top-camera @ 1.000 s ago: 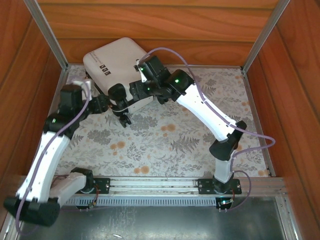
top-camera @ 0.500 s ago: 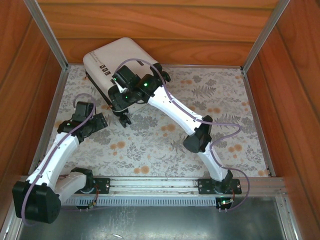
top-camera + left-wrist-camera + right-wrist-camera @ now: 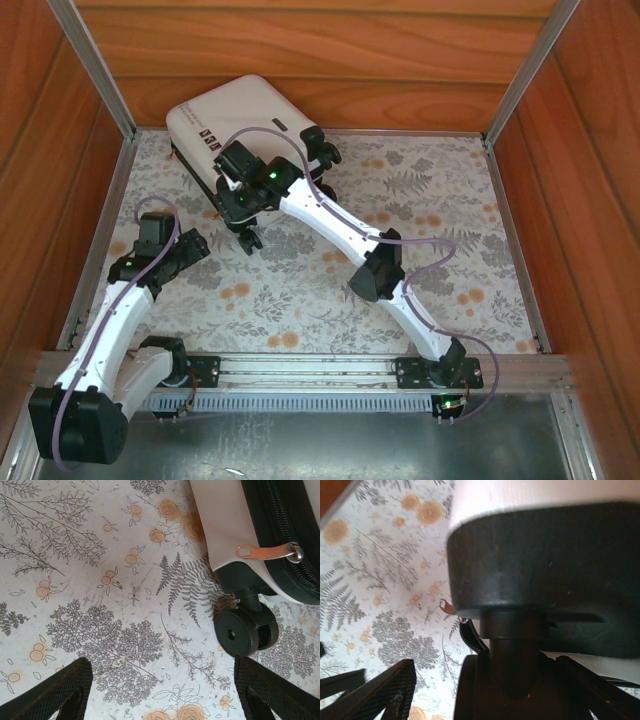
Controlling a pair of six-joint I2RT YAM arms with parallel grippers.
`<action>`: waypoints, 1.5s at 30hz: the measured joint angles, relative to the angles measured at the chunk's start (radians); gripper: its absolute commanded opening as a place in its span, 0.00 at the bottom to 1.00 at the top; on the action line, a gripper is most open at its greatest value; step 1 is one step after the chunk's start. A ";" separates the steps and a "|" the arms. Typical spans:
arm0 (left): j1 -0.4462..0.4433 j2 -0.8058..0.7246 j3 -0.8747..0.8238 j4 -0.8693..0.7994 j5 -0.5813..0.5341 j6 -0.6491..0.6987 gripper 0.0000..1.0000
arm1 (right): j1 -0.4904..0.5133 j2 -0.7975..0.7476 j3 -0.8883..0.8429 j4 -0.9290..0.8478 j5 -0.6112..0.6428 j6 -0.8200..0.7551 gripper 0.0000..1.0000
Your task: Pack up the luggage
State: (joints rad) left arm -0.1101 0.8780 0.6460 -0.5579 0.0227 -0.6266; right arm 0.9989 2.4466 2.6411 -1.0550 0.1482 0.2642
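Observation:
The white luggage [image 3: 240,112] lies shut at the back left, flat on the mat by the wooden wall. My right gripper [image 3: 238,203] is at its near edge. In the right wrist view this gripper [image 3: 490,695] is open, with a black wheel [image 3: 485,690] and its stem between the fingers [image 3: 385,690]; a gap shows on the left side. My left gripper [image 3: 195,245] hovers over the mat, left of the suitcase. It [image 3: 162,695] is open and holds nothing. The suitcase corner [image 3: 225,525], a wheel [image 3: 239,631] and a metal zip pull [image 3: 265,552] lie beyond it.
A floral mat [image 3: 330,270] covers the table. Wooden walls [image 3: 320,60] close in the back and both sides. Two more black wheels [image 3: 325,150] stick out at the suitcase's right end. The metal rail [image 3: 320,370] with the arm bases runs along the near edge.
My right arm has swung left and down along the suitcase's near edge to its wheel. My left arm has drawn back from the suitcase toward the near left.

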 measured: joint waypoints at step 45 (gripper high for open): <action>-0.428 0.040 -0.395 0.838 0.224 0.456 0.65 | -0.024 -0.654 -0.724 -0.055 0.049 -0.248 0.00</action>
State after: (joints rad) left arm -0.5385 0.9176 0.2512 0.2806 0.2466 -0.1707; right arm 0.9752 1.7924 1.9167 -1.1095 0.1970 0.0158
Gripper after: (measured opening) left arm 0.624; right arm 0.423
